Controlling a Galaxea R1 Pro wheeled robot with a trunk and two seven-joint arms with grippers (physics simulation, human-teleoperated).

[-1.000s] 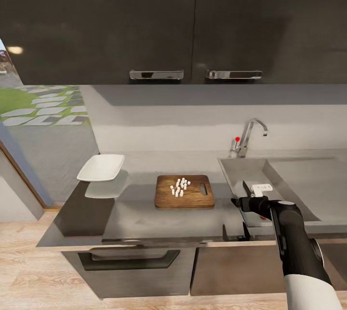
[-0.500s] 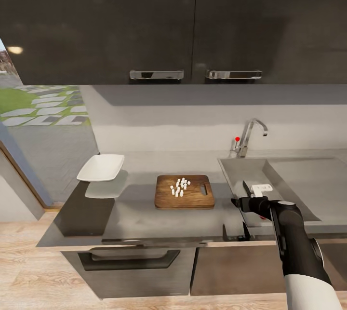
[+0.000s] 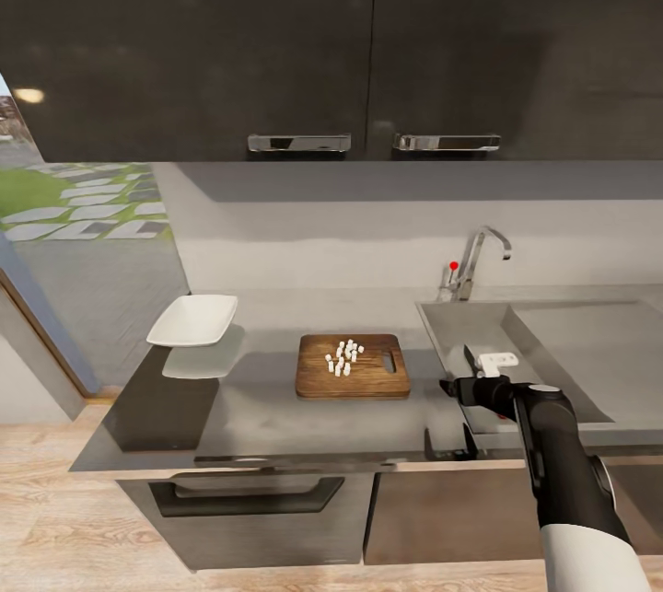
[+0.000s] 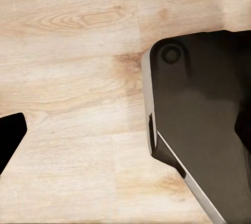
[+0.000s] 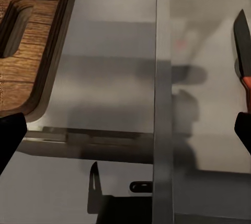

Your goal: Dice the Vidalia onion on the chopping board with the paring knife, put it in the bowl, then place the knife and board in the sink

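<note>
My right gripper [image 3: 458, 387] hangs over the near left edge of the sink [image 3: 552, 348], right where the basin rim meets the countertop [image 3: 267, 408]. In the right wrist view its two dark fingertips [image 5: 10, 138] sit at opposite edges of the frame with nothing between them, so the jaws stand wide apart and empty. The paring knife [image 5: 242, 51] lies in the basin just beside one fingertip, dark blade pointing away from the wrist, the reddish handle running back toward that finger; I cannot tell whether they touch. On the other side of the rim, the chopping board [image 3: 353, 365] rests flat on the countertop, near the gripper but apart from it, its handle slot [image 5: 13, 25] at the end nearest the sink. A small heap of white onion dice [image 3: 343, 357] sits on the board's middle. Further left, well apart, the white bowl [image 3: 192, 319] stands at the counter's end. My left gripper [image 4: 125, 130] points at wooden floor [image 4: 68, 51]; its fingertips sit far apart.
</note>
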